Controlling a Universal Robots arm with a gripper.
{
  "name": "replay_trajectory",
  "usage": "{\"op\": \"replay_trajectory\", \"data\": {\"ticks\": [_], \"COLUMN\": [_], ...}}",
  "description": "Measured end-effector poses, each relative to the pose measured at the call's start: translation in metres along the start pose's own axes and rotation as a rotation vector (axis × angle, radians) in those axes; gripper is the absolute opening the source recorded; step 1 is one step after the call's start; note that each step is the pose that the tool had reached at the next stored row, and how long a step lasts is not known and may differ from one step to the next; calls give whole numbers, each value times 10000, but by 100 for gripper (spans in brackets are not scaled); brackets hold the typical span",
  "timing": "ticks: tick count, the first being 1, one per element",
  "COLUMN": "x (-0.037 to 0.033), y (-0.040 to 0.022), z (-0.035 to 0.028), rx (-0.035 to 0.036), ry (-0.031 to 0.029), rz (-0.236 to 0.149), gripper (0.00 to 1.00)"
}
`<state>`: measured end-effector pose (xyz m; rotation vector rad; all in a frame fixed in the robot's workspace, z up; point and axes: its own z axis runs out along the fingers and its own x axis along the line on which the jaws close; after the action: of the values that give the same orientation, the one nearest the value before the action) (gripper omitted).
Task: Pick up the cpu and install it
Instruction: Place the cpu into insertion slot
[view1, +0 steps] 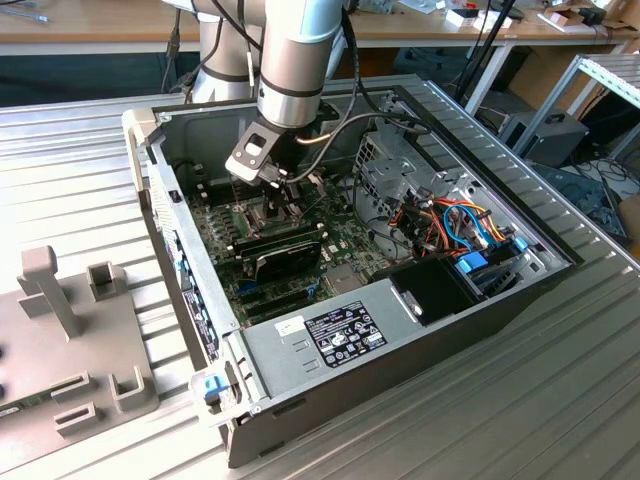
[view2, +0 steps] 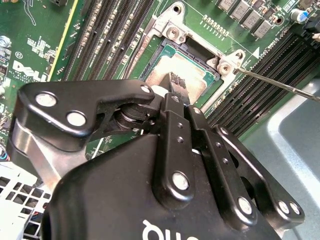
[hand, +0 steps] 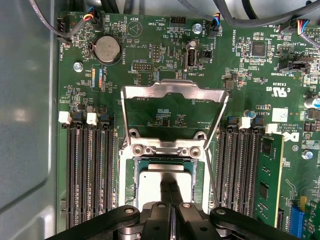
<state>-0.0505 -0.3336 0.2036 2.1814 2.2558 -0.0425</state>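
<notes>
One cpu, silver top up, lies in the single socket frame on the green motherboard. The one hinged plate stands raised. One claw sits directly over the chip's centre, clenched, grasping nothing; contact unclear.

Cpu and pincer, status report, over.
Pincer shut, tips down on cpu. Cpu lying in socket. Load plate hinged open, clear of cpu.

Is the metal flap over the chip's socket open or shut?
Open. The metal flap is swung back off the socket, leaving the cpu uncovered.
</notes>
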Motion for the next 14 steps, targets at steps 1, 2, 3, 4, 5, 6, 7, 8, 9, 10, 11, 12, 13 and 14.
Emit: {"op": "replay_trajectory", "data": {"ticks": [1, 2, 3, 4, 5, 6, 7, 8, 9, 10, 11, 12, 13, 14], "x": [0, 0, 1, 3, 1, -1, -2, -2, -2, -3, -3, -4, -5, -5], "y": [0, 0, 1, 2, 1, -1, -2, -2, -2, -3, -3, -4, -4, -5], "z": [-1, -7, -16, -26, -50, -87, -116, -131, -154, -180, -198, -239, -260, -282], "rx": [-1, -3, -8, -16, -8, -2, -2, -1, -2, -2, -3, -4, -6, -7], "ry": [1, 4, 11, 24, 12, 3, 3, 1, 2, 1, 2, 2, 2, 1], "rz": [0, 1, 1, 1, 0, 0, 1, 0, 0, 0, 0, 0, 0, 0], "gripper": [11, 11, 11, 11, 11, 11, 11, 11, 11, 11, 11, 11, 11, 11]}}
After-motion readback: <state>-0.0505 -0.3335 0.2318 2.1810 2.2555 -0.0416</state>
